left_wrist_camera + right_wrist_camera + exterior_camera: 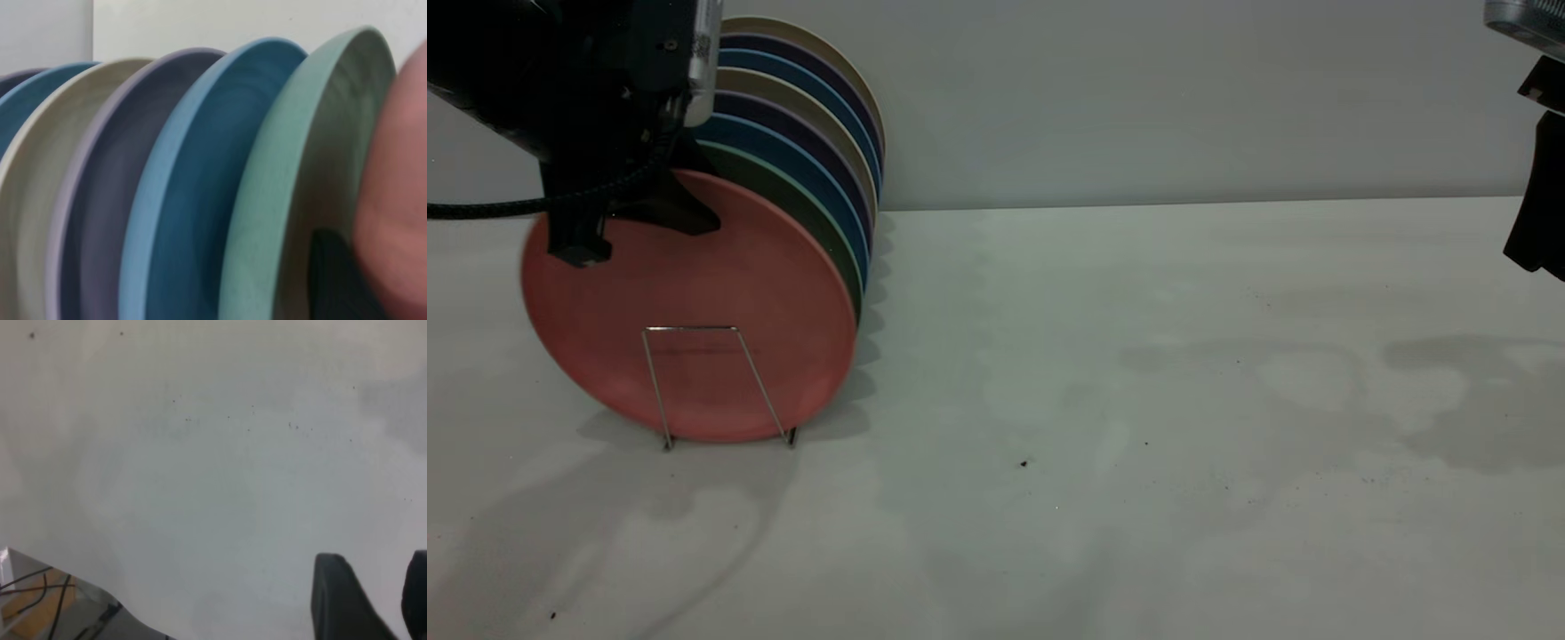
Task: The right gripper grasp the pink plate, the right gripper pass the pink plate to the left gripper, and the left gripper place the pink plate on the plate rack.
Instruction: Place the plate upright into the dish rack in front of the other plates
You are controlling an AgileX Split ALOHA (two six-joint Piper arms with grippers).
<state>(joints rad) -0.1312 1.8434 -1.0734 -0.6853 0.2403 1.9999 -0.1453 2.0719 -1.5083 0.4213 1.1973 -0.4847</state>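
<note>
salmon-pink round plastic plate [694, 311] stands frontmost in the thin silver wire rack [720, 382], its top rim hidden where we see the black left gripper [618, 222] letting go of it, while the right gripper [1534, 222], cut off at the edge, shows spread fingers [343, 597] over bare white table [1138, 400].

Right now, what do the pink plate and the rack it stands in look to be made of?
The pink plate looks like matte plastic: flat salmon colour, no glare, faint dark scuffs. The plate rack looks like thin bare metal wire, silvery and bent into a trapezoid loop. The left gripper is at the plate's upper edge.
</note>
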